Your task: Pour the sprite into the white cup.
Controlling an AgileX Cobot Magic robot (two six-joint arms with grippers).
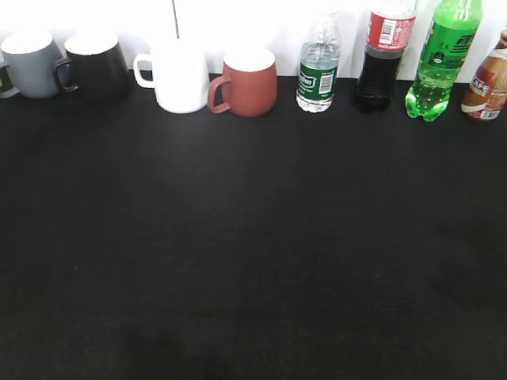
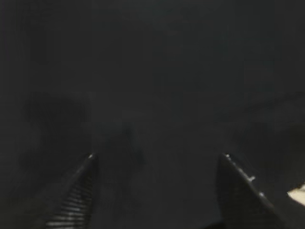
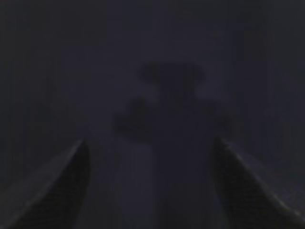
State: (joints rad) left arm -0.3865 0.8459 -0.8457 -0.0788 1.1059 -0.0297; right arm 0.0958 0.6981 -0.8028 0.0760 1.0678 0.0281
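The sprite (image 1: pixel 442 59) is translucent glossy green plastic with a dark label; the white cup (image 1: pixel 181 76) looks smooth and glazed, and at its 3 o'clock the terracotta mug (image 1: pixel 247 82) looks matt; the table (image 1: pixel 253 253) is dull matt black

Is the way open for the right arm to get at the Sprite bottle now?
Probably yes. The sprite stands upright at the back right, bare black table before it, though the cola bottle stands close beside it. The right gripper is open, empty.
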